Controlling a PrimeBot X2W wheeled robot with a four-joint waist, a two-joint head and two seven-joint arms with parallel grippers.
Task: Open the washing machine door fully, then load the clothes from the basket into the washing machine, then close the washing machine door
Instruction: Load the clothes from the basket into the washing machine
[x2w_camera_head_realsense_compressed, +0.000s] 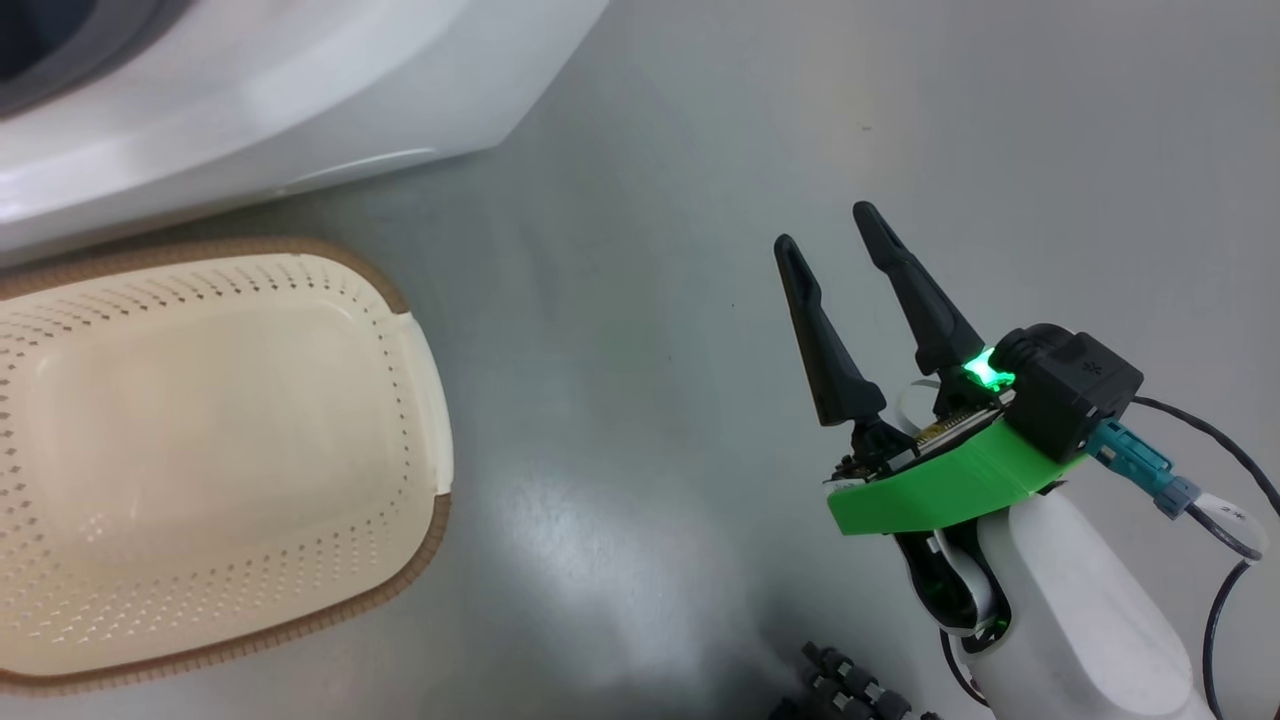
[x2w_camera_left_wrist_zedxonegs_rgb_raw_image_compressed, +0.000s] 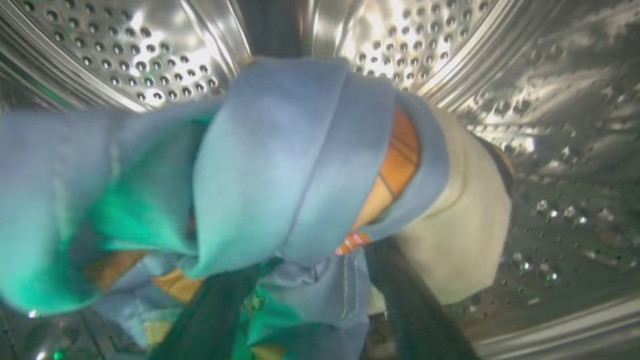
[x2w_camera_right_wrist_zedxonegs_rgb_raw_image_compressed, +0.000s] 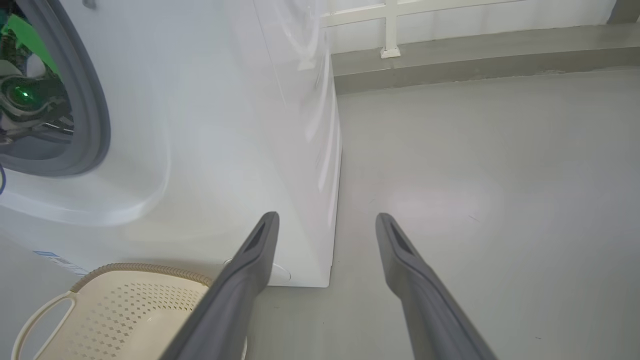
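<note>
Light blue clothes (x2w_camera_left_wrist_zedxonegs_rgb_raw_image_compressed: 280, 165) with orange print and cream lining hang bunched inside the perforated steel drum (x2w_camera_left_wrist_zedxonegs_rgb_raw_image_compressed: 125, 45) of the washing machine (x2w_camera_right_wrist_zedxonegs_rgb_raw_image_compressed: 225, 125). My left gripper (x2w_camera_left_wrist_zedxonegs_rgb_raw_image_compressed: 312, 260) is open inside the drum, its dark fingers spread under the cloth, which droops between them. The cream basket (x2w_camera_head_realsense_compressed: 425, 400) with a brown braided rim stands on the floor before the machine (x2w_camera_head_realsense_compressed: 250, 90), with nothing in it. My right gripper (x2w_camera_head_realsense_compressed: 828, 228) hovers open over bare floor to the basket's right, holding nothing. The washing machine door is out of view.
In the right wrist view, my right gripper (x2w_camera_right_wrist_zedxonegs_rgb_raw_image_compressed: 326, 220) points past the machine's front corner, with the basket (x2w_camera_right_wrist_zedxonegs_rgb_raw_image_compressed: 125, 310) low on the left. The left arm's green light (x2w_camera_right_wrist_zedxonegs_rgb_raw_image_compressed: 22, 92) shows inside the grey rubber ring (x2w_camera_right_wrist_zedxonegs_rgb_raw_image_compressed: 95, 115). A white railing (x2w_camera_right_wrist_zedxonegs_rgb_raw_image_compressed: 390, 30) stands far off.
</note>
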